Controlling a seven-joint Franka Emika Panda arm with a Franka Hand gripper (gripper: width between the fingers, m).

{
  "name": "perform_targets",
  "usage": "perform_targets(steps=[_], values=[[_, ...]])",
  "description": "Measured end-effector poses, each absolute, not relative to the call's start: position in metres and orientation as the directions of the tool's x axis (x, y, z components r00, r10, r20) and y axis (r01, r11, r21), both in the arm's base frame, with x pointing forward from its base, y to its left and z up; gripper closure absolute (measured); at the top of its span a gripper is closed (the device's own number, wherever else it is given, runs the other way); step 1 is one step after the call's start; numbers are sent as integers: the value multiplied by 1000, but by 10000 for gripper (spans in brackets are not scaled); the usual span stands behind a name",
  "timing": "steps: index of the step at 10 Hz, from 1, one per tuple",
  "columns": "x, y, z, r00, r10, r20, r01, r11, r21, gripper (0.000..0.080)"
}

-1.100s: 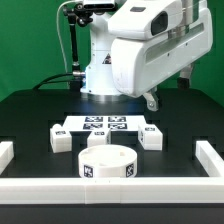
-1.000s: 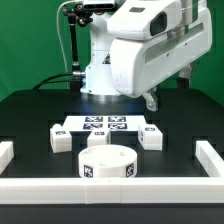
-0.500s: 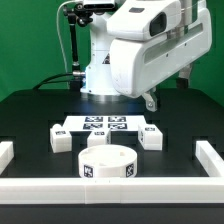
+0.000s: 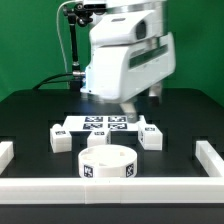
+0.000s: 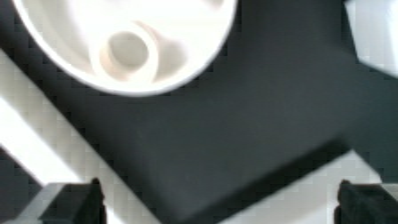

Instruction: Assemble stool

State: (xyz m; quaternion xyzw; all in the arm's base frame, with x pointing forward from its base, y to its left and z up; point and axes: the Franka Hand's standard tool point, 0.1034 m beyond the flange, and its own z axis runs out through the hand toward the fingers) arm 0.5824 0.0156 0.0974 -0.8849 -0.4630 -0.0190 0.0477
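Observation:
The stool's round white seat point(image 4: 107, 160) lies flat near the table's front, with a tag on its side. In the wrist view the seat point(image 5: 125, 40) shows blurred, with an oval hole in it. Three white blocky legs rest on the table, one leg point(image 4: 63, 139) at the exterior view's left, one in the middle and the other leg point(image 4: 150, 135) at its right. My gripper point(image 4: 140, 103) hangs above the table behind the seat, touching nothing. In the wrist view the gripper point(image 5: 217, 205) is open, its dark fingertips point(image 5: 71, 200) wide apart with black table and white strips between them.
The marker board point(image 4: 105, 124) lies flat between the outer two legs. White border rails run along the front point(image 4: 110, 188), the left point(image 4: 8, 152) and the right point(image 4: 210, 155) of the black table. The arm's bulky white body point(image 4: 125, 55) looms over the table's back.
The arm's wrist and white body have swung toward the exterior view's left. The jaws stayed open and the parts on the table have not moved.

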Motion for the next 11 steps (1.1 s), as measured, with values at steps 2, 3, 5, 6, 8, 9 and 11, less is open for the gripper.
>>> perform_targets(steps=[2, 3, 5, 6, 8, 9, 11], values=[[583, 17, 98, 577, 813, 78, 817, -573, -66, 150], [583, 16, 97, 578, 812, 77, 816, -574, -67, 150], [582, 14, 93, 568, 819, 76, 823, -565, -66, 150], [575, 9, 85, 553, 829, 78, 833, -551, -55, 150], [561, 2, 71, 506, 859, 79, 862, -504, -46, 150], [560, 0, 64, 494, 866, 80, 870, -492, -42, 150], [558, -3, 51, 493, 866, 80, 870, -491, -42, 150]])
